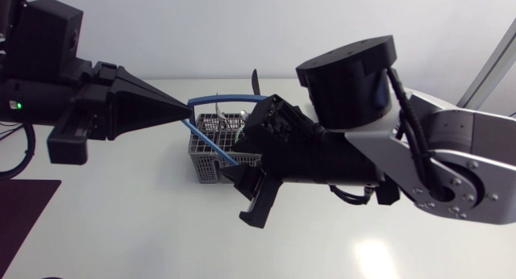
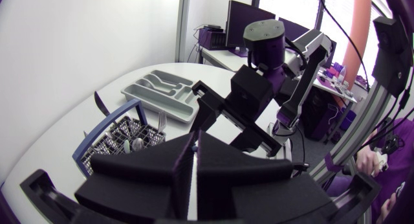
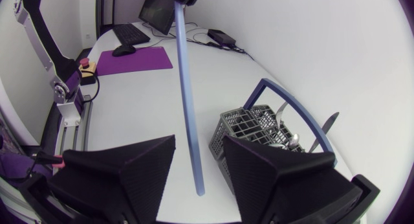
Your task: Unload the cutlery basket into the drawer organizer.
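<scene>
My left end effector (image 1: 187, 110) and right end effector (image 3: 199, 146) are matt black with faintly grainy faces. The blue stick (image 3: 187, 101) looks like smooth plastic with a dull sheen. The cutlery basket (image 3: 242, 130) is a matt grey plastic lattice with a smooth blue handle (image 3: 294, 107). The cutlery (image 3: 292, 141) in it is polished, glinting metal. The drawer organizer (image 2: 162, 94) is smooth, satin grey plastic. The surface (image 1: 161, 222) is white and glossy, showing a patch of glare. My right arm's link (image 1: 459, 162) looks like satin silver-grey metal.
</scene>
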